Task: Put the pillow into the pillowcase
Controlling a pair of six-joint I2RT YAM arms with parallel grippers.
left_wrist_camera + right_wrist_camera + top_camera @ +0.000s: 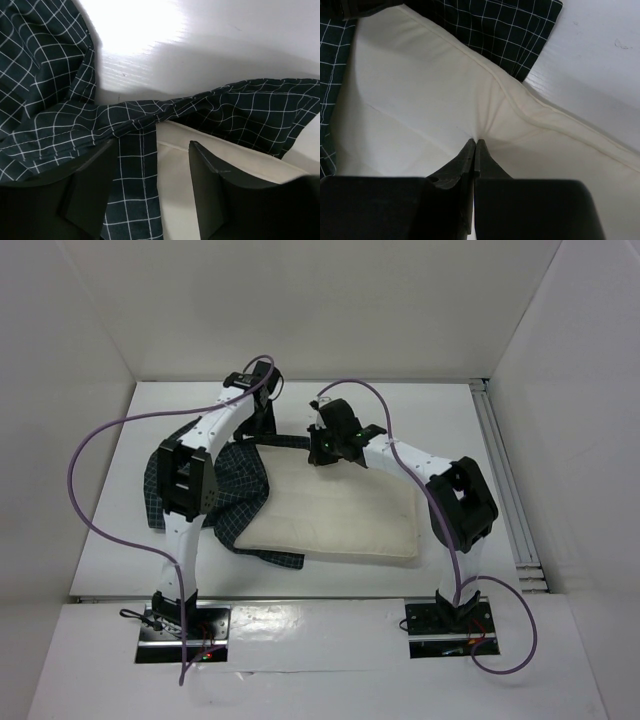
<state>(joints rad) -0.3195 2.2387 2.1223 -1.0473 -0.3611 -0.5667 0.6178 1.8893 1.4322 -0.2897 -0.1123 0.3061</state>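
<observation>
Cream cloth puckers at the tips of the right pincer (475,146), clamped on a fold of the plump, seamed pillow (410,95). Left pincer (152,150) stands wide, the checked pillowcase (50,75) hem between its jaws, bare pillow just beyond. Sleeving is under way, I judge; next, close on the hem and draw it along.
</observation>
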